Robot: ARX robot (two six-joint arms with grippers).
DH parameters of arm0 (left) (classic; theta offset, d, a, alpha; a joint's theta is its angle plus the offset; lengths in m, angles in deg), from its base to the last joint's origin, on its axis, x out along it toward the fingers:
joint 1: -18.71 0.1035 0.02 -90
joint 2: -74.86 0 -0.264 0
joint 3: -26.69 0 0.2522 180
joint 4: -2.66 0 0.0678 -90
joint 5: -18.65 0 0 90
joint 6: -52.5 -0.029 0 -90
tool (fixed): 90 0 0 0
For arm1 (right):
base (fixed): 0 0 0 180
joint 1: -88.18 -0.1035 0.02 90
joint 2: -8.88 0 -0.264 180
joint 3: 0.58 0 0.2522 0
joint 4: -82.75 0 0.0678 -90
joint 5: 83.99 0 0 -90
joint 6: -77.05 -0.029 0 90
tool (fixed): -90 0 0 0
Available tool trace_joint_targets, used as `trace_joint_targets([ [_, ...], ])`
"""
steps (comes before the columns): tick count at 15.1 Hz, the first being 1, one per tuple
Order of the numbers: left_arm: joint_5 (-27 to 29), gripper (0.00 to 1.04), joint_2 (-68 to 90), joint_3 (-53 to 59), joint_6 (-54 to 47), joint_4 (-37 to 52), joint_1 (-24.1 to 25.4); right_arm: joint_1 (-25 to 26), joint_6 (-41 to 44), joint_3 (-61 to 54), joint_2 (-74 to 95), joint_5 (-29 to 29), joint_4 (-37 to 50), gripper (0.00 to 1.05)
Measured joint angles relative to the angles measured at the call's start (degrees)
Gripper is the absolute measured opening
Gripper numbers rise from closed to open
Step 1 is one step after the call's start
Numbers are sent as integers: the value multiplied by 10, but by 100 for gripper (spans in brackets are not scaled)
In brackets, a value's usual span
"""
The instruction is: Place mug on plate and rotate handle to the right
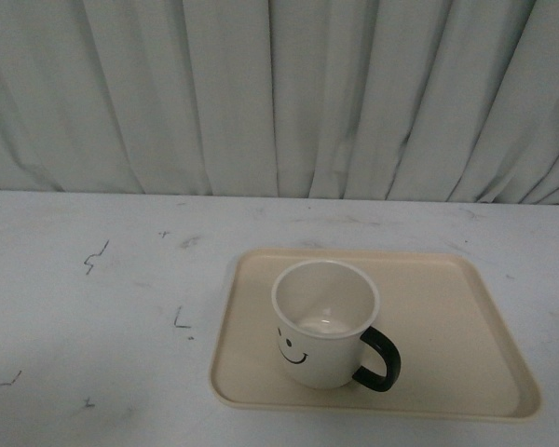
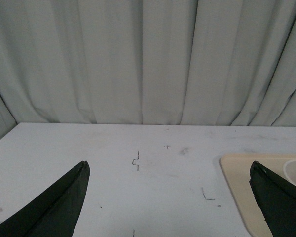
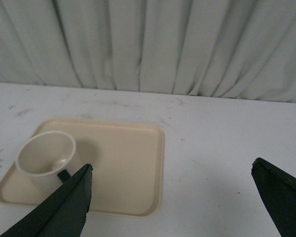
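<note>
The cream mug stands upright on the beige plate, near the plate's front left part, its smiley face toward the camera. Its dark handle points to the right and slightly forward. Neither arm appears in the front view. My left gripper is open over bare table, the plate's corner beside one finger. My right gripper is open too, hanging back from the plate; the mug sits behind one finger, apart from it.
The white table carries small dark scuff marks left of the plate. A pale pleated curtain closes off the far edge of the table.
</note>
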Motion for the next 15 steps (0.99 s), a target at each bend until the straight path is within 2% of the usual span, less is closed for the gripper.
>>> trace_joint_targets([
  [2, 0, 98, 0, 0, 0, 0, 0, -18, -6, 28, 48, -2, -22, 98],
  [3, 0, 98, 0, 0, 0, 0, 0, -16, -11, 75, 138, 20, -57, 98],
  [4, 0, 98, 0, 0, 0, 0, 0, 11, -6, 155, 298, 110, -75, 98],
  [5, 0, 98, 0, 0, 0, 0, 0, 12, 5, 243, 470, 141, -43, 98],
  [6, 0, 98, 0, 0, 0, 0, 0, 5, 5, 285, 554, 149, -24, 98],
  [8, 0, 98, 0, 0, 0, 0, 0, 2, -5, 311, 630, 155, 4, 98],
  [10, 0, 98, 0, 0, 0, 0, 0, 14, -20, 325, 681, 188, 25, 98],
  [15, 0, 98, 0, 0, 0, 0, 0, 36, -36, 353, 733, 223, 57, 98],
])
